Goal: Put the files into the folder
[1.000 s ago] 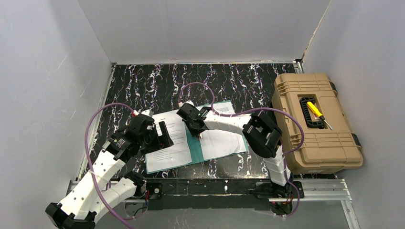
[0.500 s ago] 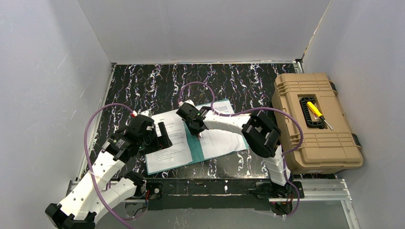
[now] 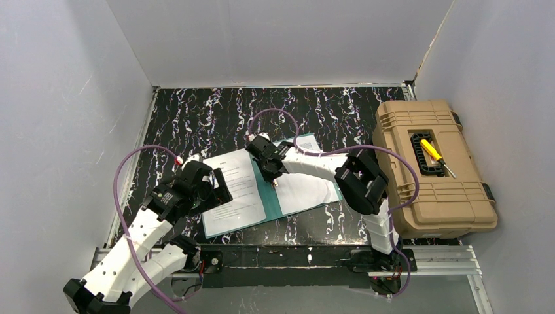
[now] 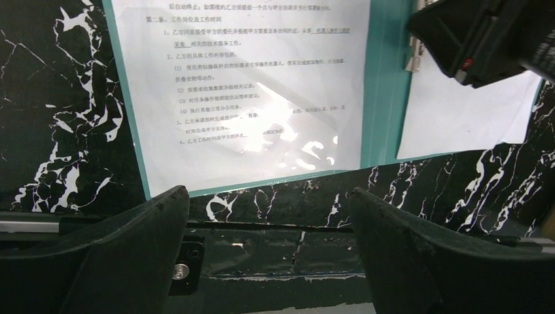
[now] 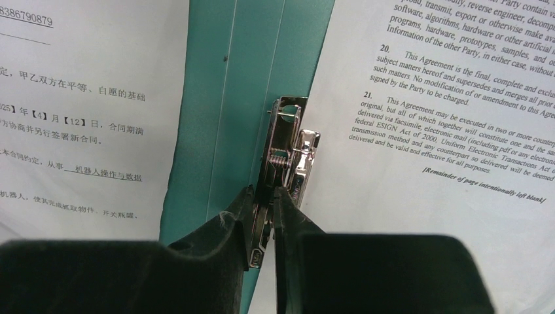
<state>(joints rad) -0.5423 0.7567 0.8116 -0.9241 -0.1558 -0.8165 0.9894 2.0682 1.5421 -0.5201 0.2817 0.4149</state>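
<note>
On the left, the left fingers are spread wide above the near edge of the open teal folder, which lies flat on the black marbled surface. The files, white printed sheets, lie on both halves. At the spine, the right fingers pinch the folder's metal clip. A tan toolbox stands far right.
</note>
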